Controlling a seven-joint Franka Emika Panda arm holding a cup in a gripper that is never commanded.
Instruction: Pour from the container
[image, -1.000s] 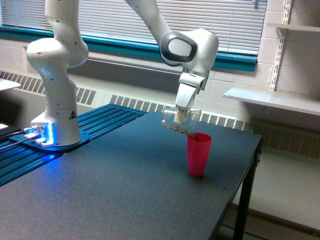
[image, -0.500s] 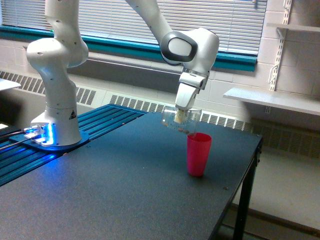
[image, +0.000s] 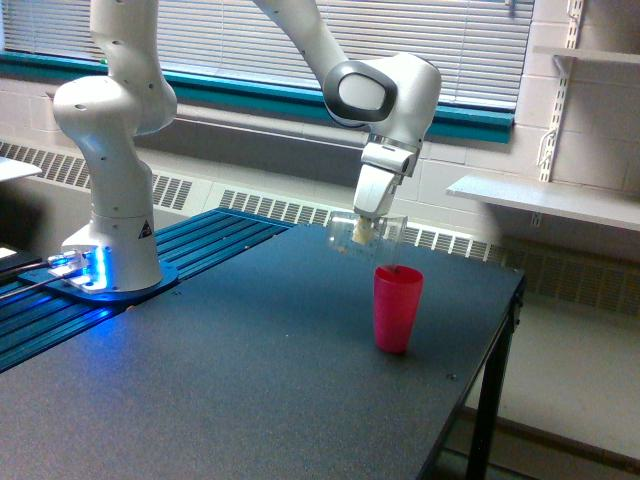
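Dark worktop (image: 250, 380) beside the blue slatted surface bearing the white arm's base (image: 110, 265) at the exterior view's left. The arm (image: 385, 95) reaches over the worktop. Pink cup (image: 398, 308) stands upright on the worktop. The hand (image: 362, 232) is closed on the clear container (image: 366, 230), held lying on its side in the air, above and just left of the pink cup, apart from it.
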